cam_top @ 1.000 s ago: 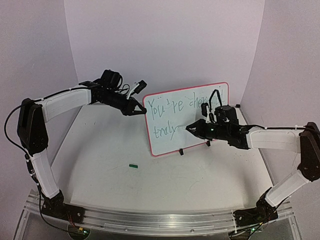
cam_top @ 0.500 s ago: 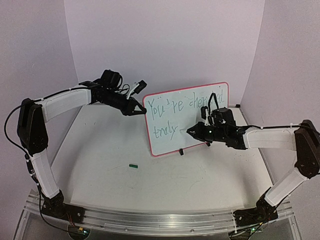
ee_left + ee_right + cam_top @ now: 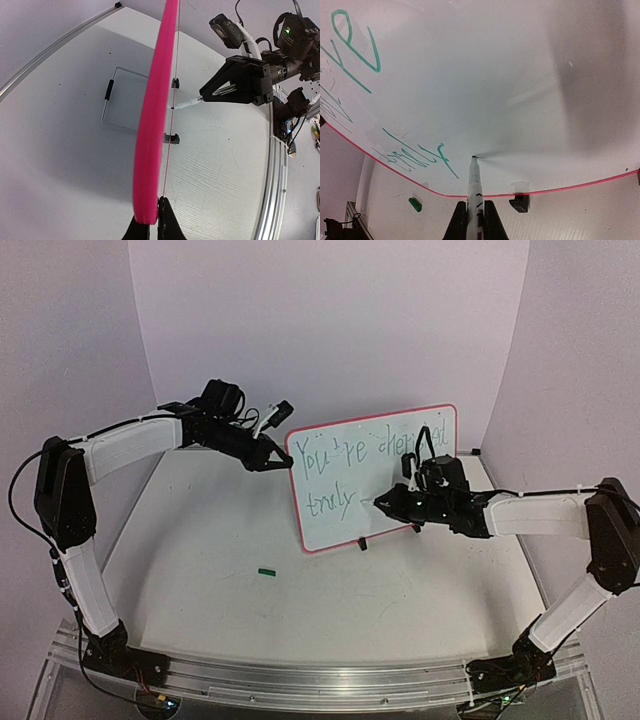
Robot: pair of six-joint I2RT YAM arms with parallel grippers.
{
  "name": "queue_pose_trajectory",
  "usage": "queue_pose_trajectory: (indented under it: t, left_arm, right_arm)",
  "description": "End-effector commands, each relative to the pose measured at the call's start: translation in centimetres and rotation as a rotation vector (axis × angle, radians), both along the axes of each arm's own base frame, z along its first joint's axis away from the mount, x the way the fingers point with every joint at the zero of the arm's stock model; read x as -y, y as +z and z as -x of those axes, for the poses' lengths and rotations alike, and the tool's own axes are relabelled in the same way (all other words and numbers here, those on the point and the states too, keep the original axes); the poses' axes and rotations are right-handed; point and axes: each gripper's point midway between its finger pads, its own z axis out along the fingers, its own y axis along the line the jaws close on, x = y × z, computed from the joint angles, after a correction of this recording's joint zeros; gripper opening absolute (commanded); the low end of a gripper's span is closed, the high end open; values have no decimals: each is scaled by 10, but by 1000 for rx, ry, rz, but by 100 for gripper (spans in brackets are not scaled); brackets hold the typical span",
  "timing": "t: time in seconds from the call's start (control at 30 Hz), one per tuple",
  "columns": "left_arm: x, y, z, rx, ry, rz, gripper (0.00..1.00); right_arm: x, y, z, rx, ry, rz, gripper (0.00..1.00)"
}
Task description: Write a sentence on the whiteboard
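**Marker Tip Meets Board Beside "truly"**

On the white bench (image 3: 200,580), past a small green cap-like piece (image 3: 266,571), the right end effector (image 3: 388,503) is closed tight on a slim white marker (image 3: 474,185). Its tip touches the upright, glossy, red-framed whiteboard (image 3: 335,525) straight ahead, just right of "truly" in the green handwritten sentence (image 3: 328,504). Farther back, the left end effector (image 3: 280,462) pinches the wide board's left edge.

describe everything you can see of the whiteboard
The whiteboard is a small white panel in a thin red frame with rounded corners, standing near upright on the table on little black clip feet. Green handwriting runs over two lines. The left gripper pinches its upper left edge; the marker in the right gripper touches its face.
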Motion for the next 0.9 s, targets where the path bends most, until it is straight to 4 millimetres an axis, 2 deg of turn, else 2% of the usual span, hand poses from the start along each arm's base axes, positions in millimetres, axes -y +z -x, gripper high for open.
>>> queue_pose_trajectory:
  t: [0.0,0.43,0.63,0.77,0.87]
  left_arm:
    - [-9,8,2,47,18,-22,0]
    - [-9,9,2,47,17,-20,0]
    - [-8,9,3,36,16,-8,0]
    - [-7,11,2,31,22,0,1]
    - [-6,11,2,24,22,6,5]
  right_arm:
    - [0,19,-17,55,-37,-14,0]
    - [-1,21,-17,59,-31,-16,0]
    - [0,38,-2,82,16,-41,0]
    - [11,52,10,119,12,-35,0]
    - [20,63,17,147,2,-27,0]
